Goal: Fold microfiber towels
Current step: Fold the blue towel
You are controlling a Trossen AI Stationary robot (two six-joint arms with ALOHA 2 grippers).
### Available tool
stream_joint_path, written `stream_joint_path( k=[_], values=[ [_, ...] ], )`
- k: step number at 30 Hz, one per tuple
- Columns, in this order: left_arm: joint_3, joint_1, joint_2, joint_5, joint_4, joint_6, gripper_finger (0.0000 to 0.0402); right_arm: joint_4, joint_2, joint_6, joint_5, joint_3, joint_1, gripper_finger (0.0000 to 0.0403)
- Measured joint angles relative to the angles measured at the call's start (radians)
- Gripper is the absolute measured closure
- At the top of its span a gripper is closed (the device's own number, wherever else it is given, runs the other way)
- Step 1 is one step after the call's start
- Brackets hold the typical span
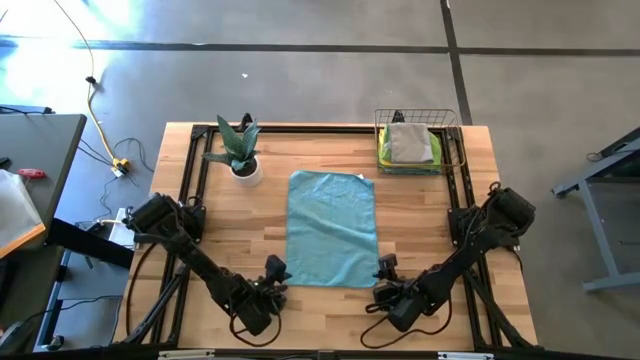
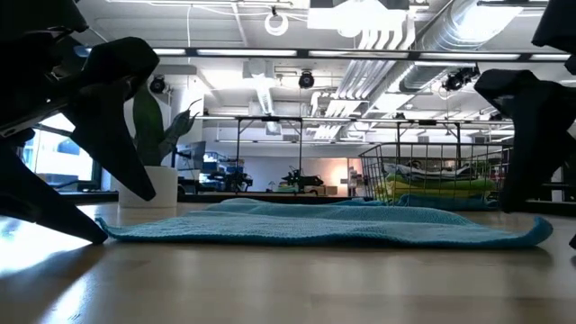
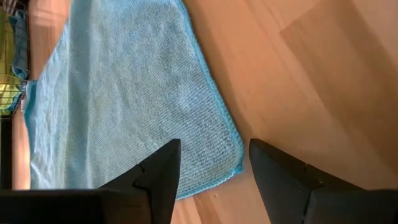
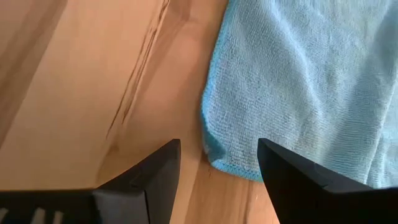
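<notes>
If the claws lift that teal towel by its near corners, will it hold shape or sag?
The teal towel lies flat with soft ripples, so it will probably sag. Its nap likely grips well. The left claw and right claw stand open at its near corners.

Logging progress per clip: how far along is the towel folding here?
Done: one teal towel lies spread flat on the table. In hand: the left tool and right tool sit open at its near corners, gripping nothing. Left: every fold.
</notes>
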Motion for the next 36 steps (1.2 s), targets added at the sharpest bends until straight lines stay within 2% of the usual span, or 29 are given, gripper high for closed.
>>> stream_joint_path(
  k=[11, 26, 30, 36],
  values=[
    [-0.001, 0.001, 0.001, 0.006, -0.015, 0.002, 0.0218, 0.015, 0.011, -0.007, -0.035, 0.002, -0.032, 0.0200],
    [-0.003, 0.020, 0.002, 0.009, -0.015, 0.091, 0.0223, 0.048, 0.029, -0.010, -0.010, 0.002, -0.045, 0.0269],
    [-0.004, 0.019, 0.002, 0.036, -0.009, 0.092, 0.0260, 0.050, 0.029, -0.007, -0.008, 0.001, -0.045, 0.0287],
    [-0.006, 0.020, 0.003, 0.092, 0.007, 0.090, 0.0375, 0.051, 0.031, -0.007, -0.009, 0.000, -0.046, 0.0326]
  ],
)
